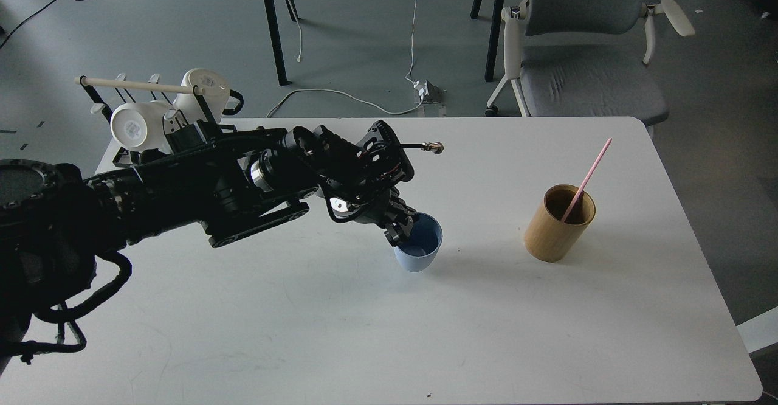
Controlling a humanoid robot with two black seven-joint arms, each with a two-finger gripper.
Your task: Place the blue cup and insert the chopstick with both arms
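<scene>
1. The left arm's pincer (402,225) is clamped on the far-left rim of the small pale-blue plastic cup (419,248), one finger seemingly inside the mouth and one outside.
2. The blue cup sits about mid-counter, a little toward the far edge; whether its base rests on the white counter (364,332) or hangs just above it, I cannot tell, though it casts a close shadow.
3. Judging from this, placing the cup is nearly finished: the pincer has yet to let go.
4. The thin pink chopstick (586,180) leans in the tan bamboo cylinder (558,222), which stands to the right of the cup, well apart from it, toward the right edge. Insertion has not begun.
5. The right arm and its pincer are not visible, so its state is unknown.
6. At the far-left corner stands a rack with a pale wooden rod (140,85) and white mugs (135,126), partly hidden behind the left arm.
7. Nothing lies between the cylinder and the cup; the left arm's bulk over the cup's left side is probably the main obstacle to a chopstick coming in.
</scene>
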